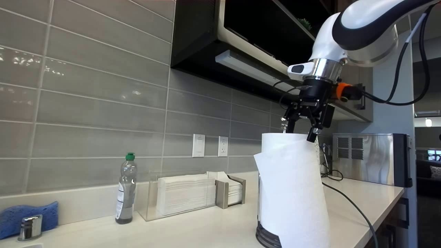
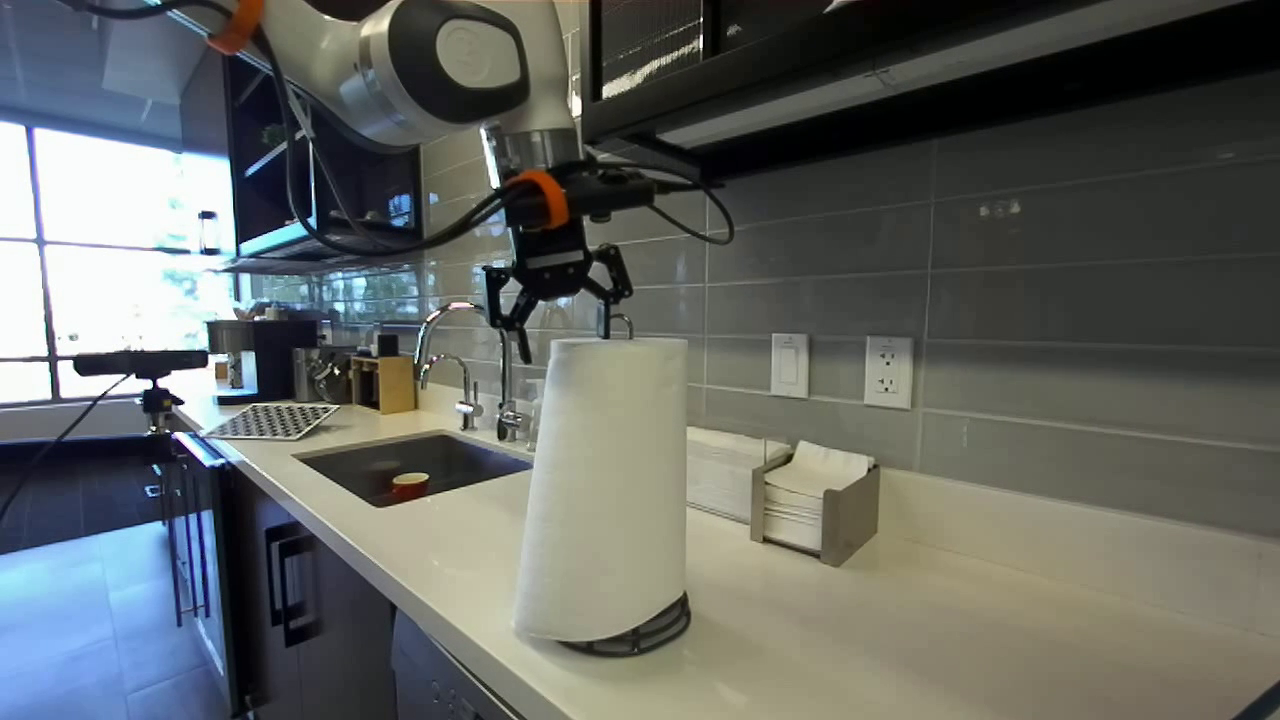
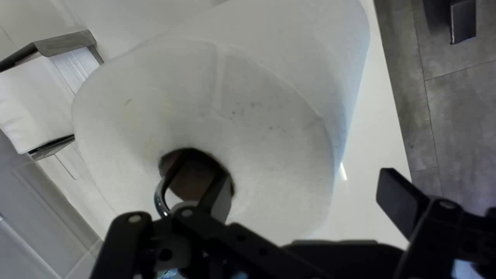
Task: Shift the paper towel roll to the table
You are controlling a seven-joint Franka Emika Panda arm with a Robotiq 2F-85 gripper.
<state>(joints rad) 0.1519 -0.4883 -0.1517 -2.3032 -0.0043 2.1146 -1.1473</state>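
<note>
1. Grey, shiny wall tiles (image 1: 103, 106) stand behind a long, smooth, cream tabletop (image 1: 213, 229).
2. On the left, in an exterior view, there is a blue sponge (image 1: 48, 215), then a clear plastic bottle with a green cap (image 1: 127, 196).
3. Next come a see-through box (image 1: 152, 203) of folded white paper and a smaller grey holder (image 1: 222, 196) with more white paper.
4. Then comes the fat, tall, white paper towel roll (image 1: 293, 193). It is up on a black wire holder stand (image 1: 266, 238), and the stand is on the tabletop. A loose sheet (image 1: 263, 163) hangs from its side.
5. The black metal claw (image 1: 301, 133) is at its top. Its two fingers (image 1: 312, 134) are wide apart and have hold of nothing. One is at the hole in the top, near a silver metal loop (image 1: 284, 126); the other is outside the roll. I can't tell if they touch the paper.
6. On the far right is a big silver metal box (image 1: 375, 158), maybe a microwave.
7. What could go wrong: a finger might bump the loop and tip everything over. The soft paper could squash and slip out. If the roll sticks, the stand may come up with it.
8. I count one sponge, one bottle, one see-through box, one grey holder, two white wall plates (image 1: 198, 145), one roll, one stand, one claw and one silver metal box.
</note>
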